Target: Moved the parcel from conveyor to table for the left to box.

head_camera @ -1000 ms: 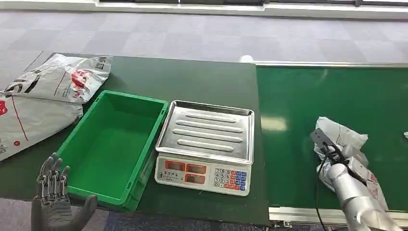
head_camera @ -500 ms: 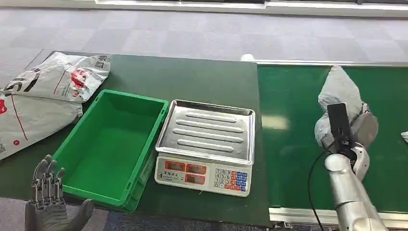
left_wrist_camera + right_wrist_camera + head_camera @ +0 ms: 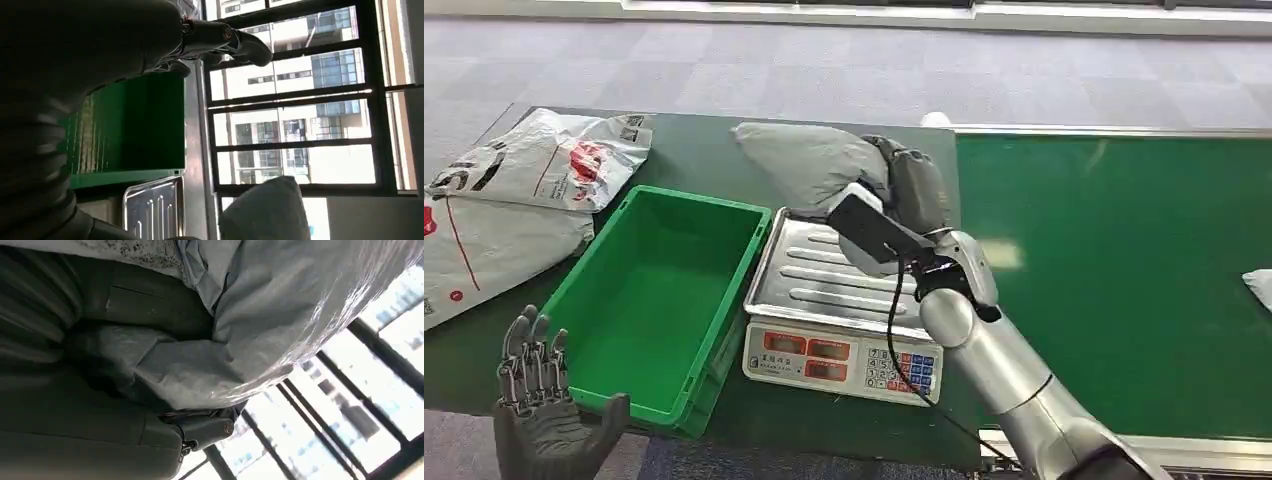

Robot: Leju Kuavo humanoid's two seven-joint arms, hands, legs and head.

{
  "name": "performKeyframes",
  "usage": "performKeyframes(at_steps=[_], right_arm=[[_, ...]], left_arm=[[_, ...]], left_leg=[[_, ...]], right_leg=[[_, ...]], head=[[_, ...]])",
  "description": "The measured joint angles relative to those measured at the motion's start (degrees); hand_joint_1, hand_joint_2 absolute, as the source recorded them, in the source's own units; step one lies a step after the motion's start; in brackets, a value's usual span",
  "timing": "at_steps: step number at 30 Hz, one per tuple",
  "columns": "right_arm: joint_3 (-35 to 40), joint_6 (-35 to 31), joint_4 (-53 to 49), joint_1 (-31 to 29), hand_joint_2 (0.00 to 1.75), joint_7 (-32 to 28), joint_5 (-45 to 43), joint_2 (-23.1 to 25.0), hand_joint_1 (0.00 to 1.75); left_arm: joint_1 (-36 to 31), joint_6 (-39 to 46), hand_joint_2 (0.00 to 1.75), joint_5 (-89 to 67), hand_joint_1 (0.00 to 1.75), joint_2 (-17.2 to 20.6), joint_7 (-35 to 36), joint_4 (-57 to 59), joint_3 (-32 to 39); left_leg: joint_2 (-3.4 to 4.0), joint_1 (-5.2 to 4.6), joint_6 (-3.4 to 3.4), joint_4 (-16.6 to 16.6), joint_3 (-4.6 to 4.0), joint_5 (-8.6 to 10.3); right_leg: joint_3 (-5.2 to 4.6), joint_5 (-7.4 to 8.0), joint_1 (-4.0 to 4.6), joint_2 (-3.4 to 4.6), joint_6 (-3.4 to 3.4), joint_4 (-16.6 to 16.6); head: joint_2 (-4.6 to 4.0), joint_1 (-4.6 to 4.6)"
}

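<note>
Above the scale, right hand grips parcel; green crate empty.

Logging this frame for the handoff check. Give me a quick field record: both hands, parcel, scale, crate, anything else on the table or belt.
right hand: holds grey parcel, raised above the scale's far edge
left hand: holds nothing, fingers apart, near the crate's front corner
scale: steel tray bare
green crate: empty, left of scale
table: two white printed mailers at far left
conveyor: a pale item at right edge
</note>
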Motion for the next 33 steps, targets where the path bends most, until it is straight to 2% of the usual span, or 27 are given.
performKeyframes(at_steps=[1,10,17,23,26,29,33], right_arm=[[1.53,2.69,1.42,-1.26,1.75,1.92,-0.24,0.86,0.00],[7.38,17.55,16.21,-7.13,1.75,15.73,5.05,5.87,0.00],[8.40,15.62,22.69,-7.96,1.75,18.50,9.49,7.42,0.00],[6.70,12.80,22.67,-7.86,1.75,15.76,8.13,7.68,0.00],[4.40,9.67,19.82,-6.19,1.75,7.62,1.67,7.77,0.00],[1.43,5.95,11.47,-2.25,1.75,-1.20,-6.68,7.52,0.00],[-1.30,4.89,0.32,1.94,1.75,-4.45,-12.30,7.02,0.00]], left_arm=[[-0.23,0.42,1.75,0.31,0.00,0.68,0.17,0.22,-0.28],[0.04,0.48,1.75,-0.35,0.00,2.34,3.63,0.46,-1.20],[0.17,-2.18,1.75,-3.25,0.00,1.60,5.33,-0.17,-1.12],[0.05,-3.56,1.75,-5.09,0.00,0.64,5.49,-0.74,-0.90],[-0.33,-3.67,1.75,-7.19,0.00,0.51,5.05,-1.20,-0.74],[-1.79,-2.84,1.75,-10.89,0.00,0.51,5.05,-2.38,-0.74],[-3.50,-1.93,1.75,-14.06,0.00,0.57,6.44,-3.34,-0.74]], left_leg=[[0.01,0.03,0.00,0.00,0.00,0.00],[0.01,0.02,0.01,0.06,-0.03,0.00],[0.01,0.00,0.01,0.06,-0.02,0.00],[0.03,0.00,0.00,0.06,-0.01,0.00],[0.04,0.00,0.00,0.07,0.00,0.01],[0.01,0.00,0.00,0.08,-0.06,0.00],[0.05,0.00,0.00,0.08,-0.06,-0.02]], right_leg=[[-0.01,0.00,-0.01,0.02,0.00,0.00],[0.00,0.05,-0.05,0.02,0.01,-0.01],[-0.01,0.05,-0.01,0.02,0.01,-0.01],[-0.03,0.07,-0.01,0.04,-0.02,-0.01],[-0.07,0.07,0.00,0.04,-0.03,-0.01],[-0.10,0.07,0.01,0.01,-0.03,-0.01],[-0.16,0.06,0.00,0.10,-0.03,-0.02]], head=[[0.00,0.02],[0.00,0.02],[0.00,0.02],[0.00,0.00],[0.00,0.02],[0.00,0.02],[0.00,0.00]])
